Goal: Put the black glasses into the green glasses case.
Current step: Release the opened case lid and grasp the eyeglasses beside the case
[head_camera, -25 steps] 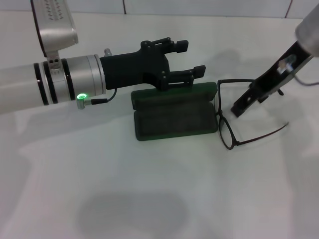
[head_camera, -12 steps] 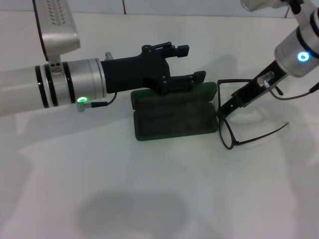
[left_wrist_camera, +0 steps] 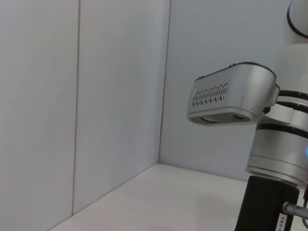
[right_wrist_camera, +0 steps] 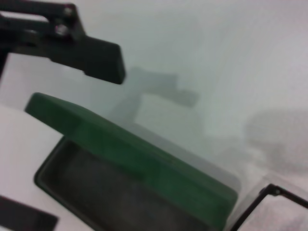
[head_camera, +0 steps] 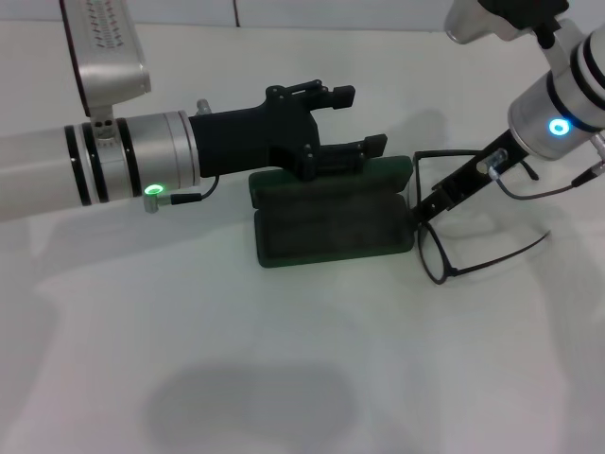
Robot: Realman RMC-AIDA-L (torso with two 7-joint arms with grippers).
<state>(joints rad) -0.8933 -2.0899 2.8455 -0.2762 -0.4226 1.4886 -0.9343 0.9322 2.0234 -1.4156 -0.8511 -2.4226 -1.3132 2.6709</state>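
Observation:
The green glasses case (head_camera: 331,222) lies open in mid-table, its lid (right_wrist_camera: 130,144) raised at the back and the dark lining (right_wrist_camera: 106,185) showing. The black glasses (head_camera: 421,248) lie unfolded on the table against the case's right end; one frame corner (right_wrist_camera: 272,191) shows in the right wrist view. My left gripper (head_camera: 357,119) reaches in from the left, open, over the lid's back edge, and its lower finger (right_wrist_camera: 91,57) hovers just above the lid. My right gripper (head_camera: 421,213) slants down from the right onto the glasses' front beside the case.
The white table (head_camera: 284,359) stretches toward me in front of the case. A tiled wall runs along the far edge. The left wrist view shows only wall panels, a strip of the table and the right arm (left_wrist_camera: 269,159).
My right arm has swung left and down, bringing its tip from beside the glasses to their front at the case's right end. The left gripper has barely moved.

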